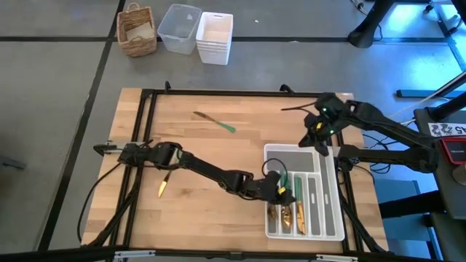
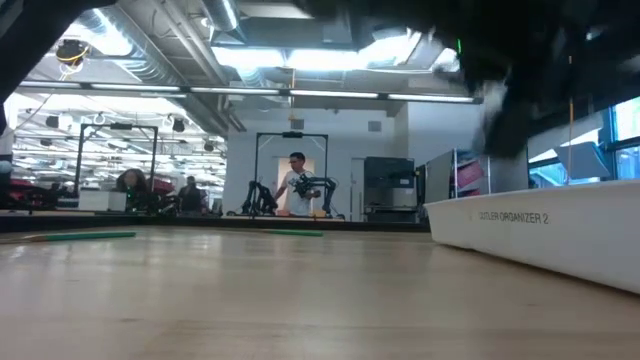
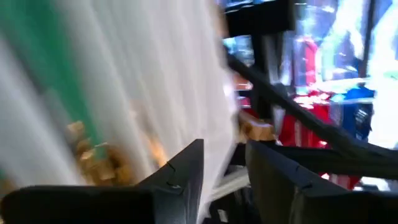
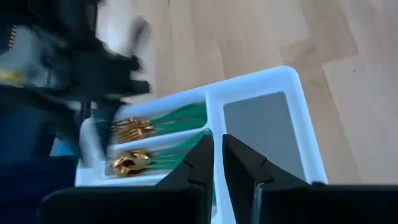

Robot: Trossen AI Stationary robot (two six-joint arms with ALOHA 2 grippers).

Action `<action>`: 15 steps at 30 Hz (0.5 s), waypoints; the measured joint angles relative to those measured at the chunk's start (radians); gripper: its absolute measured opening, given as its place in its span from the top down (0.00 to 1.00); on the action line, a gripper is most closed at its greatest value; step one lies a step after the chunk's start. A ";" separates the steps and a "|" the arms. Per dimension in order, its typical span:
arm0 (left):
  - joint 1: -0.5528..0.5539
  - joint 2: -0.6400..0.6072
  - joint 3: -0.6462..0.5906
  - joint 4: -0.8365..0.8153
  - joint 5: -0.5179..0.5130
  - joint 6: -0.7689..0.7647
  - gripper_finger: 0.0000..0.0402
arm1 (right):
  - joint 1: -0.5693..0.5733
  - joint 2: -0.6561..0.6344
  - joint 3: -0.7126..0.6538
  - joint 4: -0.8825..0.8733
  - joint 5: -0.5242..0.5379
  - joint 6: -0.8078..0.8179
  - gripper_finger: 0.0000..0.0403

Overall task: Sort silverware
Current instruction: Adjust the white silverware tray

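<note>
The left gripper (image 1: 285, 191) reaches over the white cutlery tray (image 1: 331, 218), which sits at the wooden table's (image 1: 218, 160) right edge toward the near right corner. In the left wrist view its two dark fingers (image 3: 186, 174) stand parted with nothing between them, hanging just above the tray's narrow slots. Gold-headed, green-handled silverware (image 1: 288, 211) lies in the three slots nearest the tray's left wall — the gold heads (image 4: 132, 129) bunched at the near end, the green handles pointing toward the wide cross compartment at the far end.

The right gripper (image 1: 320, 135) hovers over the tray's far end, close to the table's far right corner; its fingers (image 4: 199, 163) are almost together, a thin gap showing, and they hold nothing.

Two pieces are loose on the table: one with a green handle (image 1: 215, 121) lies slanted near the middle of the far edge, and another — gold tip showing (image 1: 164, 186) — lies beside the left arm near the left edge.
</note>
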 joint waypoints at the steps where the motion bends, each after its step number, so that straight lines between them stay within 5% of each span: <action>1: 0.002 -0.017 0.001 -0.001 0.000 0.031 0.72 | 0.000 0.000 -0.024 0.019 0.000 0.000 0.91; 8: 0.036 -0.157 0.001 -0.138 0.005 0.230 0.72 | 0.000 0.001 -0.160 0.165 -0.008 0.024 0.91; 15: 0.083 -0.361 0.002 -0.637 -0.076 0.365 0.72 | 0.000 0.001 -0.239 0.305 -0.008 0.096 0.91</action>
